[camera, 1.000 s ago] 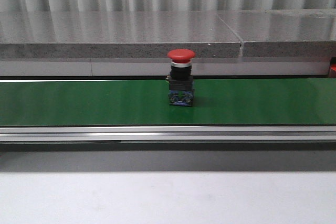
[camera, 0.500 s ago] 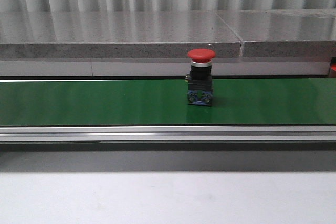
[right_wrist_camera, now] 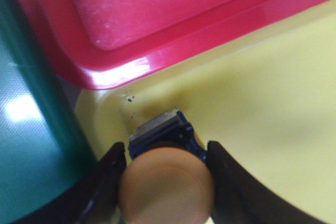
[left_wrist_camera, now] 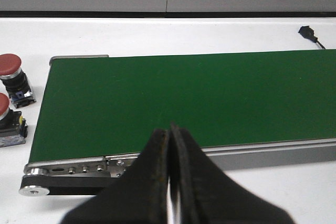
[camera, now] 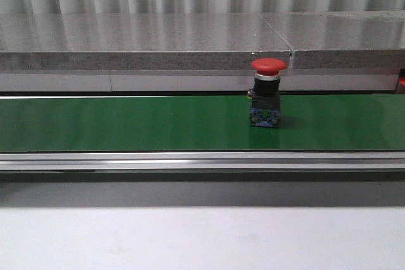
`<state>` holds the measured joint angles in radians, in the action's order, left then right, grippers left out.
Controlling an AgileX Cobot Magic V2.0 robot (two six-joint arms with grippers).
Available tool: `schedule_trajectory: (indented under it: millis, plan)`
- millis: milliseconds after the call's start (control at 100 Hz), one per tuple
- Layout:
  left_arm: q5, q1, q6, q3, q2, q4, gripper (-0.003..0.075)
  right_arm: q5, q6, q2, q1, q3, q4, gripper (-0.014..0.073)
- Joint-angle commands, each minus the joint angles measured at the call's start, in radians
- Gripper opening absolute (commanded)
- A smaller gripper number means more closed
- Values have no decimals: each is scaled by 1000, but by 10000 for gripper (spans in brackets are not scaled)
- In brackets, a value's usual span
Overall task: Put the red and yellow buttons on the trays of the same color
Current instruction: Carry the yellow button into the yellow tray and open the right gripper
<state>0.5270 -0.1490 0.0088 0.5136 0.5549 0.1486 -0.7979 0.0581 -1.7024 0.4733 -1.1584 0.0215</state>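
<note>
Red-capped and upright, the button (camera: 267,93) you are tracking stands on the green conveyor belt (camera: 126,123), right of the belt's middle in the front view, its black body and blue base resting on the green. Behind it you see the grey speckled ledge (camera: 145,61), and on the near side the belt's metal rail (camera: 190,160) with the white surface (camera: 190,238) in front.

Your left claw (left_wrist_camera: 170,182) has its fingers pressed together with nothing between them, over the near rail at one end of the belt. Beside that end, on the white surface, two more red buttons stand just off the belt: one (left_wrist_camera: 12,72) in full view, the other (left_wrist_camera: 7,124) cut by the picture's edge.

Your right claw (right_wrist_camera: 165,182) is pinching a button (right_wrist_camera: 166,187) with an orange-yellow cap (the cap is blurred, so its exact shade is hard to judge); the fingers (right_wrist_camera: 105,182) sit against both sides of the cap, and a blue base shows beyond it. It is held over the yellow tray (right_wrist_camera: 273,108), close to the corner that borders the red tray (right_wrist_camera: 173,35). You cannot tell whether the base touches the tray floor.
</note>
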Motion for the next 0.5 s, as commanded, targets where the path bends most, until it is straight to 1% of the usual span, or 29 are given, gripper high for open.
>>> schedule_trajectory:
  millis: [0,130,210,280,410,460,490]
  plan:
    - [-70,0,-3,27,1,11,-20,47,-1,28,13,-23,-2,236]
    - [-70,0,-3,27,1,11,-20,52,-1,12,29,-23,0,238]
    - [-70,0,-3,27,1,11,-20,53,-1,4,29,-23,0,255]
    - [-70,0,-3,27,1,11,-20,58,-1,3,29,-23,1,318]
    - [-70,0,-3,27,1,11,-20,70,-1,3,29,-23,5,499]
    - [-70,0,-3,27,1,11,-20,74,-1,5,29,-23,5,534]
    - [-70,0,-3,27,1,11,-20,75,-1,6,29,-23,5,541]
